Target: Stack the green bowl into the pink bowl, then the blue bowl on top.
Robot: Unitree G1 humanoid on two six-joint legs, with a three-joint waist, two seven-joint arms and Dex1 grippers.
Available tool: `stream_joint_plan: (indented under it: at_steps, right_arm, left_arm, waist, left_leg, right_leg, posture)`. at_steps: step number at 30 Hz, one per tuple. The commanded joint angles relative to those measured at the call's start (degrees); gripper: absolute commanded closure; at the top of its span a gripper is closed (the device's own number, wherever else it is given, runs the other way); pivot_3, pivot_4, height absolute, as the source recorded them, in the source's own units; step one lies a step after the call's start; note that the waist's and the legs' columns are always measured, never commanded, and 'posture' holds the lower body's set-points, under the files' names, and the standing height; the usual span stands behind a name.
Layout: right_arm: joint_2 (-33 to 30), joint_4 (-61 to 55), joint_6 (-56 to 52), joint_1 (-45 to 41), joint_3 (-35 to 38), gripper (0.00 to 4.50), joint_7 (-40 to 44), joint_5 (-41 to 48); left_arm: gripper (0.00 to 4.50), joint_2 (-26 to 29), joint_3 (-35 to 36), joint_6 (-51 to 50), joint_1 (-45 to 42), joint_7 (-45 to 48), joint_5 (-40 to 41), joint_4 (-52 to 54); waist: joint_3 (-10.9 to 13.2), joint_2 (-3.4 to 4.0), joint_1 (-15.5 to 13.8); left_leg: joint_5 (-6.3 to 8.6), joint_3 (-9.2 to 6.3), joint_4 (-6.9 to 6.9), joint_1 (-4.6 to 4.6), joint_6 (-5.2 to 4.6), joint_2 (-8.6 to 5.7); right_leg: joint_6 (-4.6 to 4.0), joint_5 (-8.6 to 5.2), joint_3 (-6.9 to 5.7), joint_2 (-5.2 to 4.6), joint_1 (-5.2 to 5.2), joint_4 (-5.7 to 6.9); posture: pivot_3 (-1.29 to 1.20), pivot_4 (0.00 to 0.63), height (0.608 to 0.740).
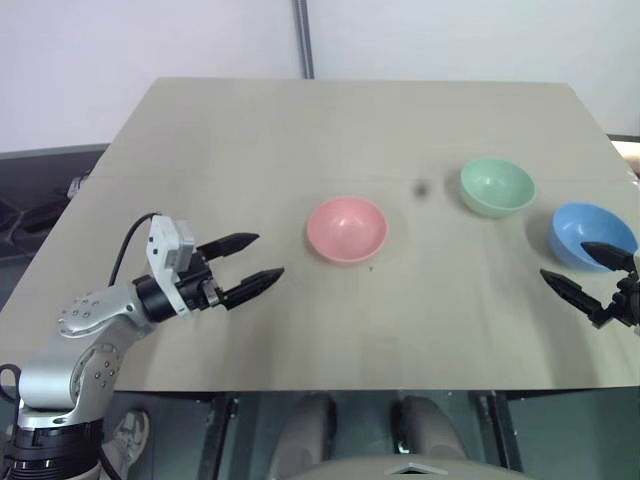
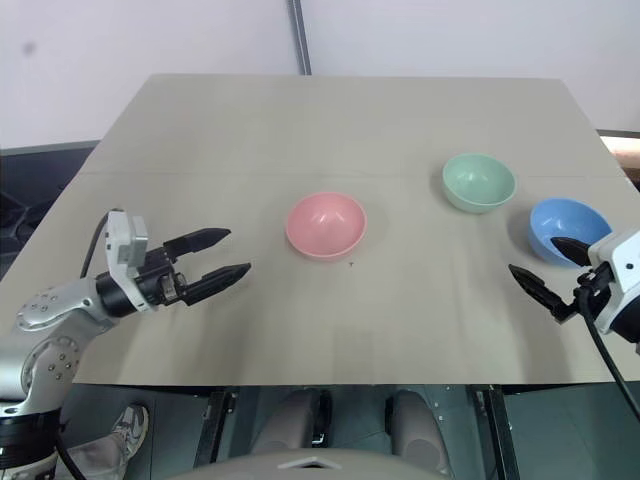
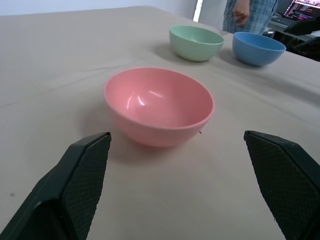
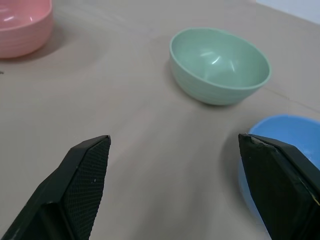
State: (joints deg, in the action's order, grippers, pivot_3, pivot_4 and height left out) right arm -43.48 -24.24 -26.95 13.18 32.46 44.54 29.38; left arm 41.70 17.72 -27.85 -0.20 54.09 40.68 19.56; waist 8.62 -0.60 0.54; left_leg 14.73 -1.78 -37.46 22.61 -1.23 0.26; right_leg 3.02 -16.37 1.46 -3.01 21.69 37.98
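Observation:
Three bowls stand apart and upright on the beige table (image 1: 300,140). The pink bowl (image 1: 346,229) is near the middle, the green bowl (image 1: 497,187) farther back to its right, and the blue bowl (image 1: 592,235) at the right edge. My left gripper (image 1: 252,262) hovers open to the left of the pink bowl, pointing at it, nothing between its fingers. At the right edge my right gripper (image 1: 585,270) is open and empty, just in front of the blue bowl, aimed toward the green bowl's left side.
A small dark spot (image 1: 421,187) on the left eye's lens shows between the pink and green bowls. A grey post (image 1: 304,40) rises behind the table's far edge. In the left wrist view a person (image 3: 247,15) stands beyond the table near a monitor.

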Motion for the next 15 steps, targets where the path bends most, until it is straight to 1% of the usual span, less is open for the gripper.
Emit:
stream_joint_plan:
  at_steps: [1, 3, 4, 6, 9, 12, 13, 15]
  right_arm:
    - [0.4, -0.5, 1.9, -0.6, -0.8, 0.05, -0.2, -0.6]
    - [0.5, -1.0, 1.8, -0.9, -1.1, 0.05, 0.2, 0.3]
    - [0.5, -2.4, 0.6, -1.1, -1.0, 0.05, 1.2, 3.0]
    - [-0.1, -6.3, -2.2, -0.8, -0.8, 0.05, 3.5, 8.9]
    - [-3.1, -9.4, -2.5, 0.9, -2.3, 0.05, 7.9, 9.8]
    - [-5.4, -11.3, -2.5, 2.2, -4.0, 0.05, 10.5, 9.3]
    - [-6.0, -11.8, -1.8, 2.5, -5.1, 0.05, 11.2, 8.4]
    - [-6.6, -12.3, -0.5, 2.2, -7.1, 0.05, 11.4, 6.8]
  left_arm:
    - [0.00, -0.3, 0.1, -1.6, -1.4, -3.5, 0.0, 1.7]
    - [0.00, -0.7, -0.2, -3.9, -2.3, -8.3, -1.0, 3.0]
    - [0.00, -0.8, -0.7, -3.7, -2.6, -11.8, -3.7, 4.8]
    - [0.00, 2.8, -2.4, -8.1, -2.9, -15.7, -6.8, 9.9]
    - [0.00, 10.0, -7.0, -5.4, -5.8, -13.8, -14.5, 13.8]
    - [0.00, 15.2, -11.6, 1.3, -8.8, -10.8, -22.3, 13.1]
    - [0.00, 18.2, -15.1, 4.8, -10.4, -8.9, -27.0, 12.3]
    - [0.00, 21.3, -20.8, 8.7, -13.7, -6.3, -33.9, 9.9]
  waist:
    - [0.0, 0.00, 0.0]
    - [0.0, 0.00, 0.0]
    - [0.0, -0.03, 0.0]
    - [0.0, -0.07, 0.0]
    - [0.1, -0.07, -0.1]
    - [0.1, -0.07, -0.3]
    - [0.1, -0.08, -0.4]
    - [0.1, -0.09, -0.4]
  left_leg:
    - [0.00, -0.01, 0.00, 0.00, 0.00, 0.00]
    - [0.00, -0.01, 0.00, 0.01, 0.00, 0.00]
    - [0.00, -0.01, 0.00, 0.01, 0.00, 0.00]
    - [0.00, -0.02, 0.00, 0.02, 0.00, 0.00]
    - [0.00, -0.07, 0.01, 0.04, 0.00, 0.00]
    - [0.00, -0.06, 0.00, 0.02, 0.00, -0.04]
    - [0.00, -0.03, 0.02, 0.00, 0.00, -0.04]
    - [0.00, 0.00, 0.01, 0.01, 0.00, -0.06]
  right_leg:
    - [0.00, 0.00, 0.00, 0.00, 0.00, 0.00]
    - [0.00, 0.00, 0.00, 0.00, 0.00, 0.00]
    - [0.00, 0.00, 0.00, 0.00, 0.00, 0.00]
    - [0.01, 0.00, 0.01, 0.00, 0.00, 0.00]
    - [0.01, 0.01, -0.01, 0.01, 0.01, 0.02]
    - [0.00, 0.00, -0.06, 0.02, -0.01, 0.01]
    - [0.00, 0.00, -0.08, 0.04, -0.01, -0.02]
    - [0.00, 0.00, -0.16, 0.07, 0.01, -0.03]
  posture:
    - [0.00, 0.150, 0.740]
    - [0.00, 0.150, 0.740]
    - [0.00, 0.150, 0.740]
    - [0.00, 0.150, 0.740]
    - [0.00, 0.150, 0.740]
    - [0.00, 0.150, 0.740]
    - [0.00, 0.150, 0.740]
    - [0.00, 0.150, 0.740]
